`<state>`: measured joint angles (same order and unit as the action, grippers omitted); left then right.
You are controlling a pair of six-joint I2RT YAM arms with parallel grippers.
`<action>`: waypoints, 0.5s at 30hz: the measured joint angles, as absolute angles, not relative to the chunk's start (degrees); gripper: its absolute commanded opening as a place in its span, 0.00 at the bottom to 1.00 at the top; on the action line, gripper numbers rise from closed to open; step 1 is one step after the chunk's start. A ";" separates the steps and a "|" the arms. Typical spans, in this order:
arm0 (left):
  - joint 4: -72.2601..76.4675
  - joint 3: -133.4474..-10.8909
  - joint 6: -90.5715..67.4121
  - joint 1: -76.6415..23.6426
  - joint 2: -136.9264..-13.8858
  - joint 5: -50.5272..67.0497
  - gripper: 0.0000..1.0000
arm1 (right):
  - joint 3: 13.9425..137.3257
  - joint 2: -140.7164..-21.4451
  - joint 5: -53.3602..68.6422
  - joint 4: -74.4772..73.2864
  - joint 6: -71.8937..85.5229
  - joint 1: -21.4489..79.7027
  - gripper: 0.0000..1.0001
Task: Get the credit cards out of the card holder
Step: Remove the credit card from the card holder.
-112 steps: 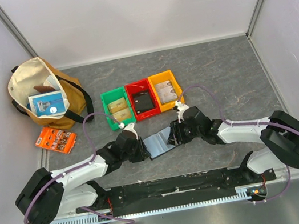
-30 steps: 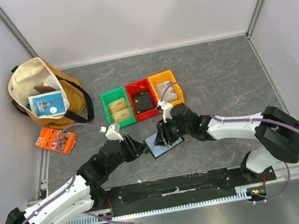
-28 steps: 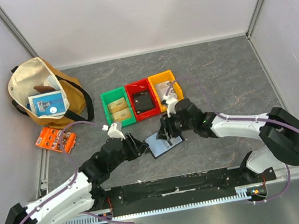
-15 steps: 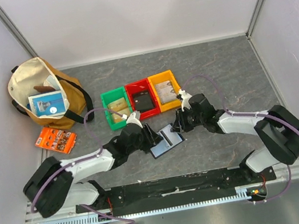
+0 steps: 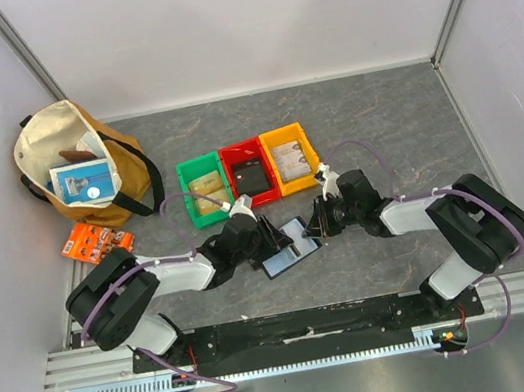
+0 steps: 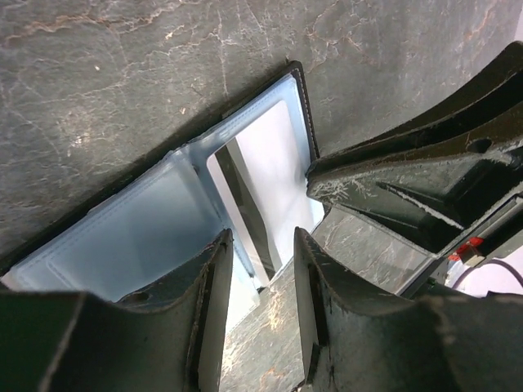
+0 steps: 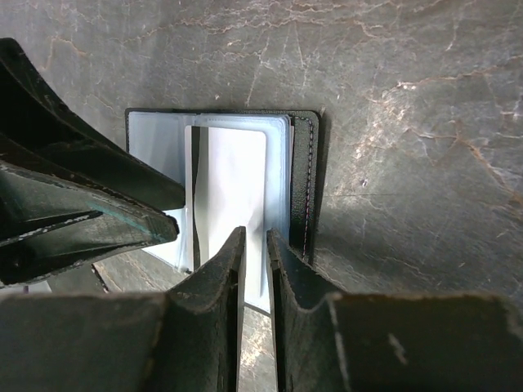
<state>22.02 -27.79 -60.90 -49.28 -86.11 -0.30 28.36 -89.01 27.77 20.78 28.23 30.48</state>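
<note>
The card holder [image 5: 289, 246] lies open on the grey table, its grey-blue panels up, a black rim around them. My left gripper [image 5: 271, 237] is at its left panel and my right gripper [image 5: 314, 227] at its right edge. In the left wrist view the left gripper [image 6: 260, 241] is open a little, one fingertip [image 6: 214, 249] over the holder's panel [image 6: 139, 237]. In the right wrist view the right gripper [image 7: 255, 237] is nearly shut, a thin slit between the fingers. It stands over the near edge of a pale card [image 7: 233, 175] in the holder's right pocket [image 7: 302, 171]. Nothing shows between the fingers.
Green [image 5: 206, 191], red [image 5: 249, 174] and yellow [image 5: 291, 158] bins stand just behind the holder; the red one holds a small black item. A tan bag [image 5: 74, 168] and an orange packet [image 5: 98, 242] are at the far left.
My left gripper has moved right onto the holder's left side. My right gripper has drawn back from over the holder to its right edge. The holder now lies spread open.
</note>
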 measured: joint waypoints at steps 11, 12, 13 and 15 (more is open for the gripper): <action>27.24 -25.91 -65.32 -49.28 -88.44 1.54 0.35 | 27.42 -89.12 28.69 22.33 28.97 30.46 0.22; 28.08 -25.23 -66.11 -49.28 -88.44 1.54 0.34 | 27.40 -89.12 28.71 22.37 29.04 30.46 0.22; 28.99 -24.53 -66.81 -49.28 -88.44 1.52 0.33 | 27.35 -89.12 28.75 22.44 29.10 30.46 0.22; 30.81 -23.29 -68.16 -49.25 -88.44 1.50 0.32 | 27.33 -89.12 28.82 22.46 29.12 30.46 0.22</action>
<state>30.81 -23.29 -68.16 -49.25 -88.44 1.50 27.33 -89.12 28.82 22.46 29.12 30.46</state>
